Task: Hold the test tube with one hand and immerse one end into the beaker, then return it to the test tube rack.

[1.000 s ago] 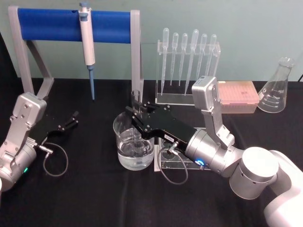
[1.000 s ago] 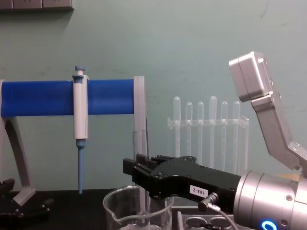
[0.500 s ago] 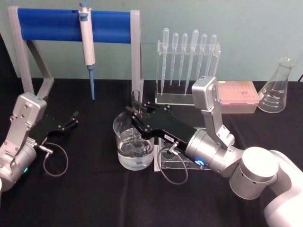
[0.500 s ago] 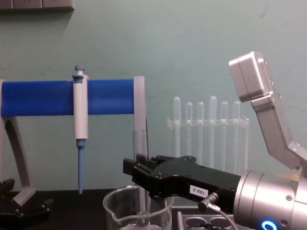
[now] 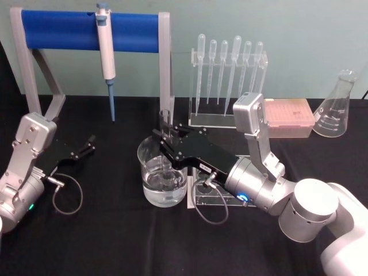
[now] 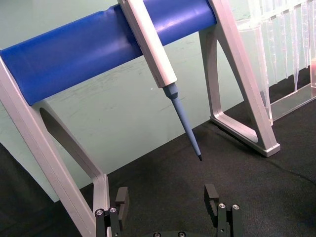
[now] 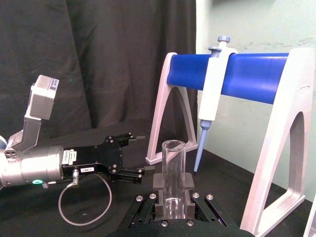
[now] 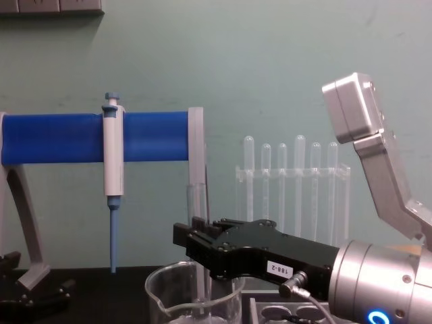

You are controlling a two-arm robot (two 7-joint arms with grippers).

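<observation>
While clamped upright between the closed right gripper (image 5: 165, 135) fingers, test tube (image 7: 174, 168) lower end inside beaker (image 5: 146, 172), left gripper (image 5: 88, 146) parked, spread wide.

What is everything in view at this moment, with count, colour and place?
test tube: one, clear, upright, lower end inside the beaker
beaker: one, clear, holding water, centre
test tube rack: one, clear, right of beaker
pipettor: one, white and blue, hanging on stand
stand: one, blue bar, back left
pipettes: six, clear, standing back centre
tip box: one, pink, back right
flask: one, clear, far right
left gripper: one, black, left, jaws open
right gripper: one, black, jaws shut on test tube
</observation>
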